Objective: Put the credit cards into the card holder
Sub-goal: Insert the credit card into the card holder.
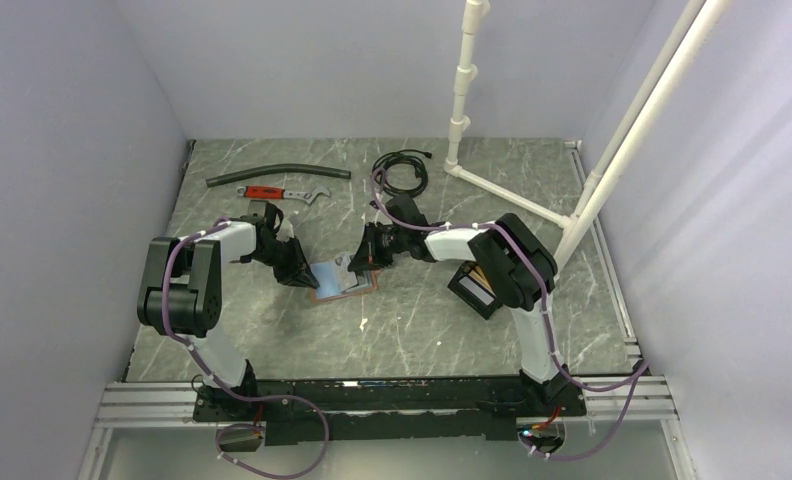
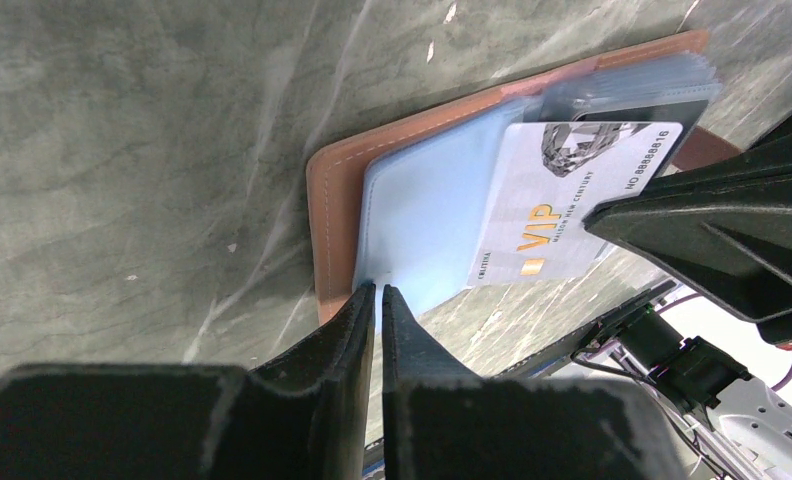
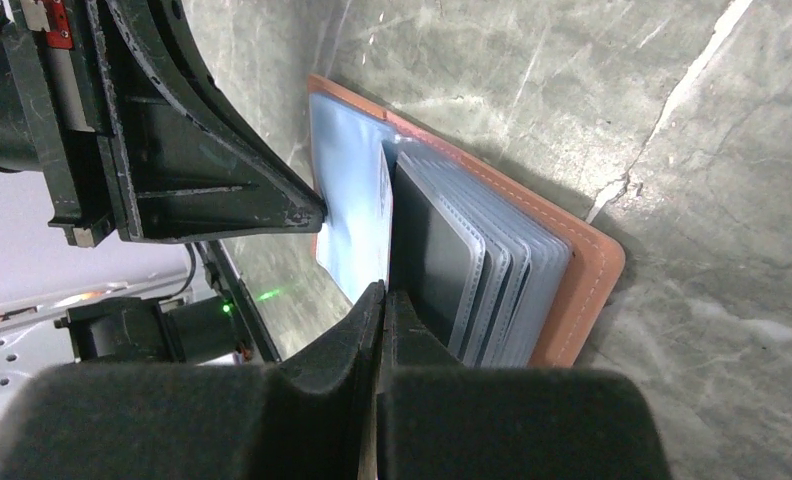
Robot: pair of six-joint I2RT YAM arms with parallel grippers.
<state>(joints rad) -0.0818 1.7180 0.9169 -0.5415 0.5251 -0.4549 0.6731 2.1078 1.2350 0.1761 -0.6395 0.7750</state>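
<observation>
A tan-brown leather card holder (image 1: 364, 289) with clear plastic sleeves lies open mid-table, also in the left wrist view (image 2: 332, 220) and the right wrist view (image 3: 582, 270). My left gripper (image 1: 307, 278) (image 2: 378, 290) is shut on the corner of a bluish clear sleeve (image 2: 422, 220) (image 3: 342, 170). My right gripper (image 1: 357, 272) (image 3: 384, 288) is shut on a grey-white VIP card (image 2: 572, 190) (image 3: 385, 190), which sits partly inside that sleeve. A black tray (image 1: 475, 288) with gold and brown cards (image 1: 482, 275) lies under the right arm.
A red-handled wrench (image 1: 282, 192), a black hose (image 1: 277, 175) and a coiled black cable (image 1: 402, 170) lie at the back. A white pipe frame (image 1: 462, 100) stands at the back right. Walls close three sides.
</observation>
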